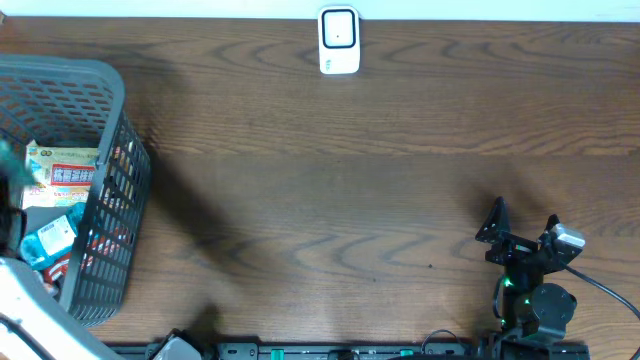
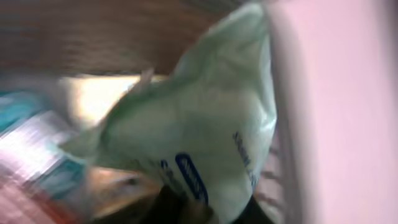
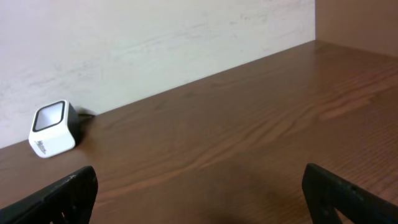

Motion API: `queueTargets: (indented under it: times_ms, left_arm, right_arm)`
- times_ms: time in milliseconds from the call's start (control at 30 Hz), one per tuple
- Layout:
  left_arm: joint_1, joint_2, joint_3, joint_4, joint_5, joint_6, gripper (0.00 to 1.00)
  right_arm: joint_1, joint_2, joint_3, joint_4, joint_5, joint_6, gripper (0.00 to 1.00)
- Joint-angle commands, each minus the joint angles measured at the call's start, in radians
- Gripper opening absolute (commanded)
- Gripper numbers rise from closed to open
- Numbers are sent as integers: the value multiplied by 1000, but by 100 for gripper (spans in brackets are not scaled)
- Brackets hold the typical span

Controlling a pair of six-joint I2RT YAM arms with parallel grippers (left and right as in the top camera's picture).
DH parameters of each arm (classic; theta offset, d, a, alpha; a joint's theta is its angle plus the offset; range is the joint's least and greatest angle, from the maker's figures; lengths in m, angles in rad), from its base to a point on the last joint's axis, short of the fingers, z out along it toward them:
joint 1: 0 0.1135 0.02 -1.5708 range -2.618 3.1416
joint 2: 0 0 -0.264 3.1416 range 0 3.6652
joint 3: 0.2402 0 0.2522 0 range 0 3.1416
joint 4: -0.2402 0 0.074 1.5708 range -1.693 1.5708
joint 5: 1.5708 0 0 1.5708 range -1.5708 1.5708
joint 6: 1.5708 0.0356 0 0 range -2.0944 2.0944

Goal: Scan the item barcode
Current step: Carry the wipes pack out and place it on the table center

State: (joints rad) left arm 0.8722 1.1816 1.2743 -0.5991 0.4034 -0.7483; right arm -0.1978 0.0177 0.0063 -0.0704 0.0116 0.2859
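A pale green packet with a blue label (image 2: pixel 199 124) fills the left wrist view, blurred and very close. My left gripper (image 2: pixel 202 213) is shut on its lower edge, and only dark finger shapes show there. This happens above the grey basket (image 1: pixel 105 80) at the table's left end. In the overhead view the left gripper is at the frame's left edge and mostly hidden. The white barcode scanner (image 1: pixel 339 41) stands at the far middle edge of the table, and it shows again as the scanner (image 3: pixel 53 128) by the wall. My right gripper (image 1: pixel 522 226) rests open near the front right, holding nothing.
The basket holds more packets: an orange-and-white packet (image 1: pixel 62 170) and a blue packet (image 1: pixel 50 240). The white left arm (image 1: pixel 25 300) reaches in from the bottom left. Brown wood tabletop (image 1: pixel 330 200) lies between basket and scanner.
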Motion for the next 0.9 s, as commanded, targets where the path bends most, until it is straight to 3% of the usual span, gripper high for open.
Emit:
queueTargets:
  times_ms: [0, 133, 233, 333, 467, 600, 867]
  left_arm:
    - [-109, -72, 20, 87, 342, 131, 7]
    - [-326, -112, 20, 103, 430, 232, 8]
    - [-624, -116, 19, 85, 400, 360, 8]
    - [-883, -89, 8, 13, 220, 472, 8]
    - [-1166, 0, -9, -143, -205, 516, 8]
    - [-1337, 143, -10, -248, -403, 516, 7]
    - [-1424, 494, -10, -196, -410, 500, 7]
  right_arm:
    - [3, -5, -1, -3, 5, 13, 99]
    - [3, -5, -1, -3, 5, 13, 99]
    - [3, -5, -1, -3, 5, 13, 99]
    - [3, -5, -1, -3, 5, 13, 99]
    - [3, -5, -1, -3, 5, 13, 99]
    - [3, -5, -1, -3, 5, 13, 99]
    - [3, -5, -1, -3, 5, 13, 99]
